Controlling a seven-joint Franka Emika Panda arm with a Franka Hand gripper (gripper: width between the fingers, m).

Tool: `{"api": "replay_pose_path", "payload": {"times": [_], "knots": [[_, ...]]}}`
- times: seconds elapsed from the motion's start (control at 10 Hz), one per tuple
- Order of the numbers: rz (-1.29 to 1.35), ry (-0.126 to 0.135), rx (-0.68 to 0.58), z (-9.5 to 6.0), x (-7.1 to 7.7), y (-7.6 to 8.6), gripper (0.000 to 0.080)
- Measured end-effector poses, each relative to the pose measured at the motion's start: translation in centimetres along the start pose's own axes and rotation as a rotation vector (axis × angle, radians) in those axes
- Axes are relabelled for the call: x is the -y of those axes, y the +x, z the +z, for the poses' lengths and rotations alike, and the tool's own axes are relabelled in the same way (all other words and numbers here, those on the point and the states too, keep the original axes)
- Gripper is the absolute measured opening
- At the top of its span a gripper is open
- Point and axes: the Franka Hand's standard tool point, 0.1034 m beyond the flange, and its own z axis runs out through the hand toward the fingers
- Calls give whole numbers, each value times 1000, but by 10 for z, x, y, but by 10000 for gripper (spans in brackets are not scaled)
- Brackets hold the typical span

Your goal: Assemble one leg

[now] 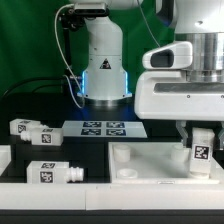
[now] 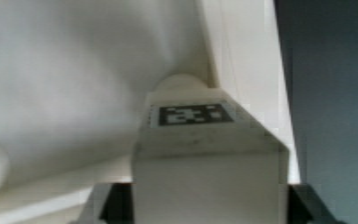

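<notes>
A: Can you read any word or number here?

B: No, none. I see only black-and-white square tags (image 1: 199, 154): on the marker board (image 1: 104, 127) far back, on three lying legs (image 1: 30, 129) at the exterior view's left, and on the upright leg (image 1: 201, 146) at its right.

Place: a robotics lab
Backdrop: green curtain (image 1: 25, 45)
Surface: black bench (image 1: 45, 105) carrying the marker board (image 1: 104, 128)
Machine: fixed arm base (image 1: 103, 75), lit blue

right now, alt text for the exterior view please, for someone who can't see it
The gripper holds one white tagged leg upright on the flat white panel at the exterior view's right. Three more legs lie loose on its left, near the marker board.
</notes>
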Motion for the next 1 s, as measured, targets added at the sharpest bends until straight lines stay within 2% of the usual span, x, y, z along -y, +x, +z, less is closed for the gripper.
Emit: {"api": "replay_pose_path", "payload": {"times": [0.3,0.7,0.9,1.0], "knots": [[352,7,-26,1,-2,3,285],[944,74,10,2,-9,8,287],[1036,76,6,3,-10,7,288],[979,69,1,3,-10,5,288]]}}
